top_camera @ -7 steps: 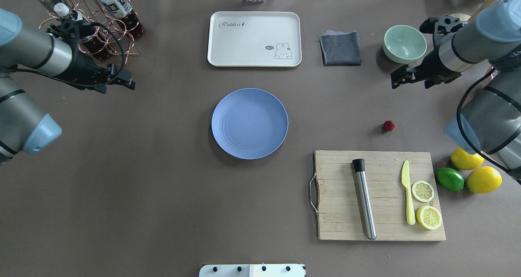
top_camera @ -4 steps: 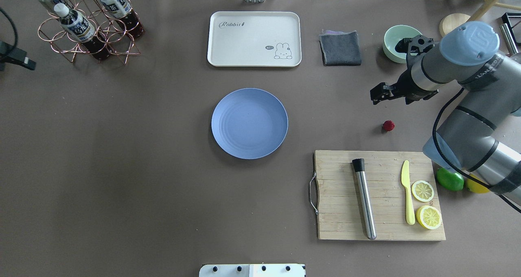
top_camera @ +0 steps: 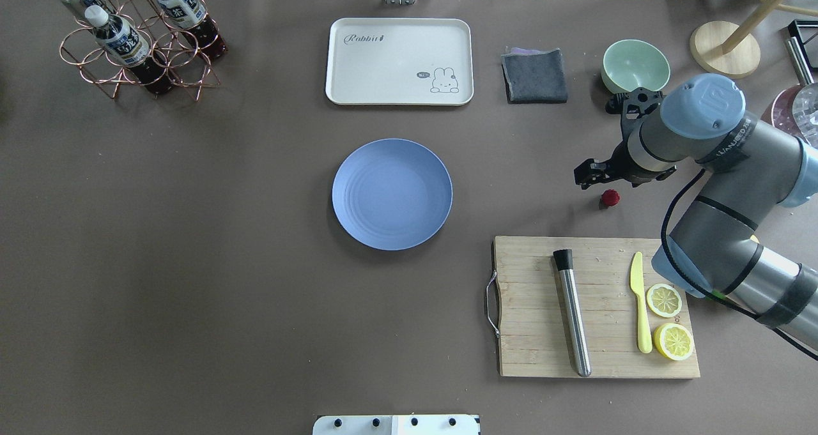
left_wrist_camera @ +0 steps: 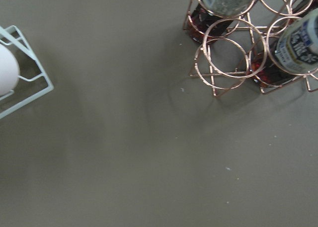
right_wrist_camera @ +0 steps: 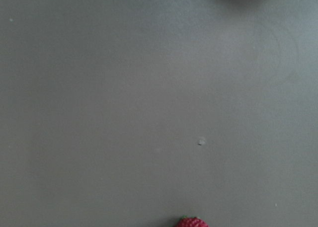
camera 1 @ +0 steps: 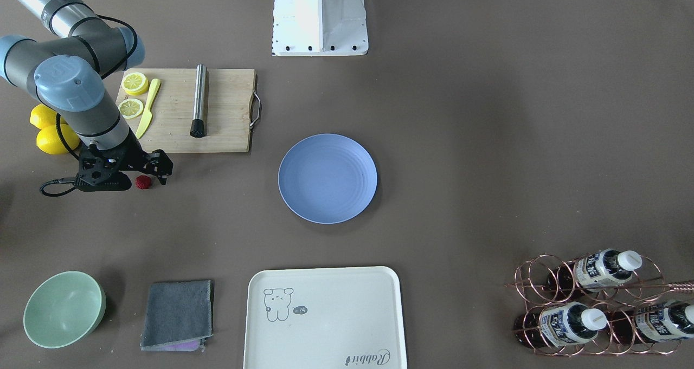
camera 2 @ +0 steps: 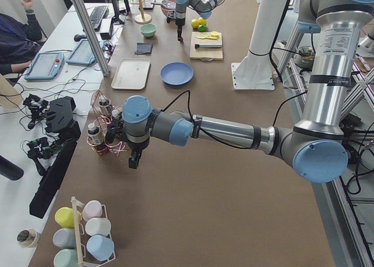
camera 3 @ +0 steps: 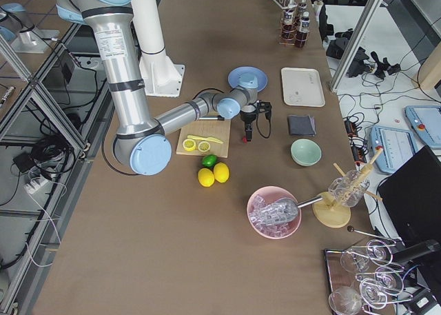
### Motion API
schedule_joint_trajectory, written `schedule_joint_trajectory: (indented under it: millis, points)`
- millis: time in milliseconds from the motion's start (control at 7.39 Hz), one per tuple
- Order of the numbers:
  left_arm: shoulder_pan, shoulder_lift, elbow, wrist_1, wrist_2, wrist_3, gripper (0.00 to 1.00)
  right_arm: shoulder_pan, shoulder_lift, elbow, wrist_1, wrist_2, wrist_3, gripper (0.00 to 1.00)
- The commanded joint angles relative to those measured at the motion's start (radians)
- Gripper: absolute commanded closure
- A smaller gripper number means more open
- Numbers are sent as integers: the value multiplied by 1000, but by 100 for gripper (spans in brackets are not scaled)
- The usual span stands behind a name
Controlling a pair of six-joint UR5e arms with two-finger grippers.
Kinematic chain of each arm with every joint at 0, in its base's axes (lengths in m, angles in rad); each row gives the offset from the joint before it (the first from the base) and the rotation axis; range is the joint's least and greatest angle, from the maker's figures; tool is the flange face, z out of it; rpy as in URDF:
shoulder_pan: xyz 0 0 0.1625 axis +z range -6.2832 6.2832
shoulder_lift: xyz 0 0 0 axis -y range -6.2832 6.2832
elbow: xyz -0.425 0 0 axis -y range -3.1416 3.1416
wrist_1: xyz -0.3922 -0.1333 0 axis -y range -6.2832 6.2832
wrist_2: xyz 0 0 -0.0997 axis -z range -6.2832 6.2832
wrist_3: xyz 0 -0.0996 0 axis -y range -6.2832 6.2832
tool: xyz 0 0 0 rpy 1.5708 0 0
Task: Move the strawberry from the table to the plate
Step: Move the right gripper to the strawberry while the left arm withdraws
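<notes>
The strawberry is a tiny dark-red berry lying on the brown table, right of the blue plate. My right gripper hangs just beyond and slightly left of the berry, close to it but apart, and its fingers look open and hold nothing. In the front-facing view the strawberry sits beside the right gripper, and the plate is bare. The right wrist view catches only the top of the strawberry at its bottom edge. My left gripper shows only in the exterior left view, near the bottle rack; it is empty, but I cannot tell whether it is open or closed.
A wooden cutting board with a steel muddler, a yellow knife and two lemon halves lies just in front of the berry. A mint bowl, grey cloth and cream tray line the far side. Whole lemons sit beside the right arm.
My right arm has swung inward and brought its gripper from beside the bowl down close to the strawberry. My left arm has drawn back out of the overhead view.
</notes>
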Motion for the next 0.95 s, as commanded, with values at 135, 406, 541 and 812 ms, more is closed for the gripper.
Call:
schedule_joint_trajectory:
  millis: [135, 406, 541, 812]
  points:
    - [-11, 4, -3, 8, -1, 21, 2, -20, -14, -12, 5, -7, -2, 22]
    - [-12, 4, -3, 9, -4, 21, 2, -20, -12, -13, 5, -4, -6, 59]
    - [-17, 4, 0, 12, -2, 21, 2, -20, -11, -13, 5, -2, -8, 64]
    - [-26, 35, -9, 6, -2, 37, 2, -20, -11, -15, 3, -2, -9, 88]
